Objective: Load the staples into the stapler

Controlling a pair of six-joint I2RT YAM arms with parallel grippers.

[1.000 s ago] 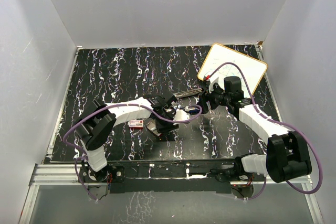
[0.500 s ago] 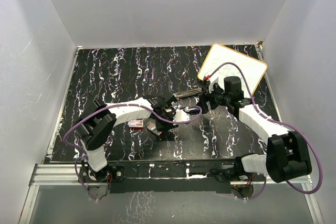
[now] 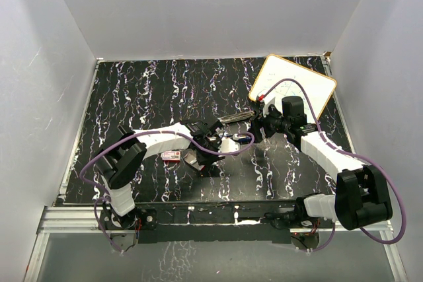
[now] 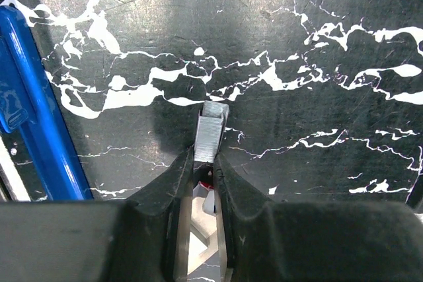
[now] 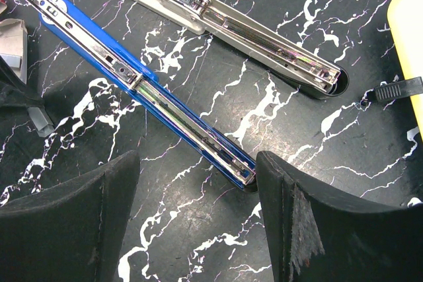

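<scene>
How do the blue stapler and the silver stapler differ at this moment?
The blue stapler has a blue body with a chrome rail on top; the silver stapler is pale metal with a black end. In the wrist view, the blue stapler's end lies between the open fingers of the right gripper; the silver stapler lies farther off. Both rest on the black marbled table, roughly parallel, channels exposed.

The stapler (image 5: 152,97) lies open on the bench (image 3: 152,90). The staple box (image 3: 171,156) lies left of it. A strip of staples (image 4: 211,130) is between them, close to the stapler. The board (image 3: 297,82) sits behind the stapler, to its right.
</scene>
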